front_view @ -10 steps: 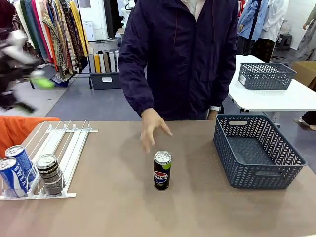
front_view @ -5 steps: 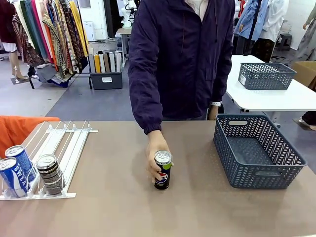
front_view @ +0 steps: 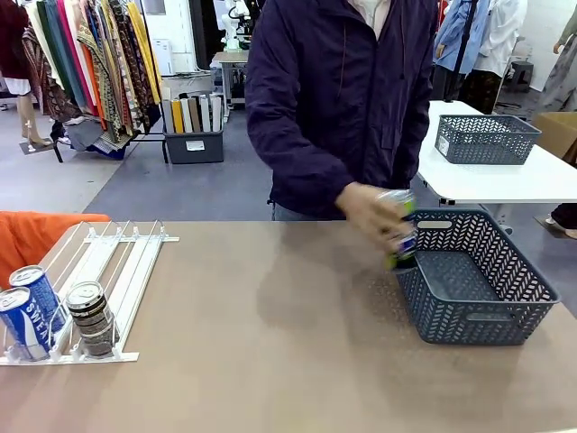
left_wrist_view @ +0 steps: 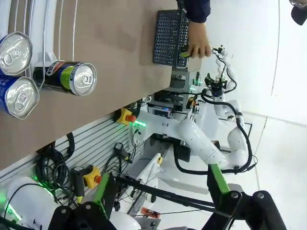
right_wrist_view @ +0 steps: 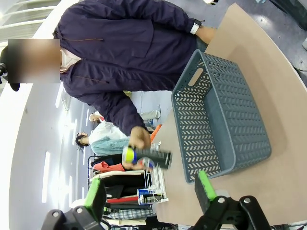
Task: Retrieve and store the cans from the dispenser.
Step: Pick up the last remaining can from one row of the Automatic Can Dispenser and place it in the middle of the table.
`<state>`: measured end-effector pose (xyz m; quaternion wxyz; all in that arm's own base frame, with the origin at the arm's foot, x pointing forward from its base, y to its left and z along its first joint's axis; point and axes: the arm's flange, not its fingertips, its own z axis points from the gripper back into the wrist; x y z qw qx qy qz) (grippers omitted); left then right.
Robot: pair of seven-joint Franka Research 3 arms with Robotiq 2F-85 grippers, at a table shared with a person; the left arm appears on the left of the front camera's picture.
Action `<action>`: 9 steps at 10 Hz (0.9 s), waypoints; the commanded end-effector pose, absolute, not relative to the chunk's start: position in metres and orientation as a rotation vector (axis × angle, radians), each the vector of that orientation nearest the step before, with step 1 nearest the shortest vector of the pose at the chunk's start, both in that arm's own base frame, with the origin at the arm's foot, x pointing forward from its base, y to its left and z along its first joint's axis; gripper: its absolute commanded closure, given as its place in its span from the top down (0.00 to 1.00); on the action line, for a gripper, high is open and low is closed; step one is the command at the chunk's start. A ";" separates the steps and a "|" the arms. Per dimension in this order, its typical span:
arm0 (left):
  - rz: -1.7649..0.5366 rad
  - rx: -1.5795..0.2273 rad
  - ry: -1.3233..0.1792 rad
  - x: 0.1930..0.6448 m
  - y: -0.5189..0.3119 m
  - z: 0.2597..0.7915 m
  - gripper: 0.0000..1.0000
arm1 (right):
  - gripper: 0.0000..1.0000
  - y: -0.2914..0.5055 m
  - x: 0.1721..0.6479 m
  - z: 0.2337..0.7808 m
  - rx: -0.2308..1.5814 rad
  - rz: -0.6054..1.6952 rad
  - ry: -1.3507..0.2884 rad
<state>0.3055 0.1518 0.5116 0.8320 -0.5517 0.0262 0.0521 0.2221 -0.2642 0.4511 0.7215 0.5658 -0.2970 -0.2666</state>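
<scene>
Front view, dispenser: a flat white rack of parallel rails [front_view: 117, 262] at nine o'clock on the brown table [front_view: 270, 379]. Two blue cans with white lettering [front_view: 27, 311] and one black can with a silver top [front_view: 90, 316] stand upright at its near end.
Front view, can in hand: the dark Pepsi-logo can [front_view: 401, 233], blurred, is held in the person's hand [front_view: 370, 209] at the left rim of the grey-blue perforated plastic basket [front_view: 469, 327], at three o'clock.
Front view, basket contents: nothing visible inside (a second grey basket [front_view: 487, 140] sits on a far white table; its contents cannot be told).
Left wrist view, jaws: the left gripper [left_wrist_view: 160, 191] has its fingers wide apart and holds nothing. The three racked cans lie at eleven o'clock.
Right wrist view, jaws: the right gripper [right_wrist_view: 149, 201] is spread and empty. The basket is at two o'clock, the hand and can just below the middle of the view.
Handling, judged: thin metal, smooth and likely slippery, stiff if full but easy to dent. Take hold across the round body at mid-height, not at the rim.
</scene>
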 end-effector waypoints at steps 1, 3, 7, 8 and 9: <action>0.105 -1.195 0.042 0.304 0.155 0.510 1.00 | 1.00 -0.266 0.222 0.452 1.244 -0.561 -0.672; 0.105 -1.195 0.042 0.304 0.155 0.510 1.00 | 1.00 -0.266 0.222 0.452 1.244 -0.561 -0.672; 0.125 -0.948 0.093 0.308 0.128 0.532 1.00 | 1.00 -0.266 0.222 0.452 1.244 -0.561 -0.672; 0.237 -0.634 0.115 0.312 0.091 0.546 1.00 | 1.00 -0.266 0.222 0.452 1.244 -0.561 -0.672; 0.306 -0.384 0.076 0.310 0.053 0.553 1.00 | 1.00 -0.266 0.222 0.452 1.244 -0.561 -0.672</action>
